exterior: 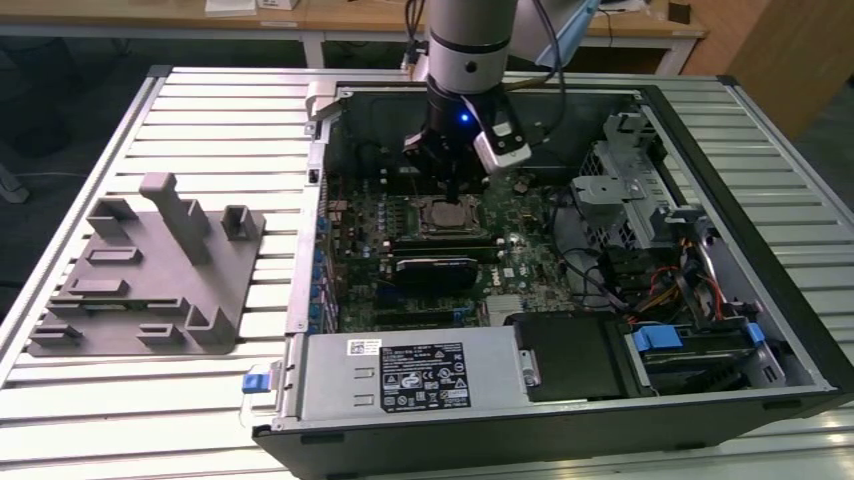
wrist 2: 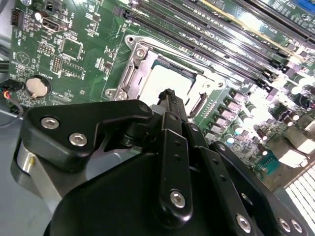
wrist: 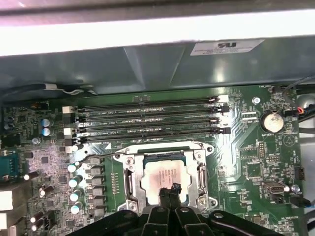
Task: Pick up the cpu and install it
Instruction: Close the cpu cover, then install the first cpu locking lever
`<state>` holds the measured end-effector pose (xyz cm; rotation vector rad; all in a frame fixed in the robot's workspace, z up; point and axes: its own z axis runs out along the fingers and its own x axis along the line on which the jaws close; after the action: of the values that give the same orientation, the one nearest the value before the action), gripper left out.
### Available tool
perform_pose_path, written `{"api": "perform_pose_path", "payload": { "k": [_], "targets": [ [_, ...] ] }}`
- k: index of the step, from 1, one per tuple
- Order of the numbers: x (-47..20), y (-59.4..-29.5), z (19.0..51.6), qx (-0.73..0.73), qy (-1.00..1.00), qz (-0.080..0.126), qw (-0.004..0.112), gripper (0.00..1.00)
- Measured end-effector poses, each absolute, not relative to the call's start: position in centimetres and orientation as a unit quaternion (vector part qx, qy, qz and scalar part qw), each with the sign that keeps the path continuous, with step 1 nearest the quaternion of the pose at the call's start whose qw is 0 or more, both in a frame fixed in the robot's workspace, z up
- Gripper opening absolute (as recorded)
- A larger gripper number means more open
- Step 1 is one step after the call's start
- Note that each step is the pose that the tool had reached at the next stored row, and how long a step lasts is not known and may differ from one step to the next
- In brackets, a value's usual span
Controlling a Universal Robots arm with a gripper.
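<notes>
Hanging over cpu (wrist: 157, 177) lying in socket (wrist: 129, 181), gripper (wrist: 170, 190) tips together, holding nothing. Danger: pressing down off-centre, tilting cpu, bending socket pins. Contact with cpu impossible to tell.

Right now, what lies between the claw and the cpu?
Nothing. In the first wrist view the claw hangs right over the cpu, lying in its socket; whether they touch is unclear.
</notes>
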<state>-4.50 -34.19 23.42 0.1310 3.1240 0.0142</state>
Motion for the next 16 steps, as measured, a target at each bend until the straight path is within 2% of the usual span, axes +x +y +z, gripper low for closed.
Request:
{"api": "perform_pose_path", "payload": {
  "k": [16],
  "targets": [
    [-4.22,-34.19,23.58,0.042,0.999,0.005,0.008,0.11]
  ]
}}
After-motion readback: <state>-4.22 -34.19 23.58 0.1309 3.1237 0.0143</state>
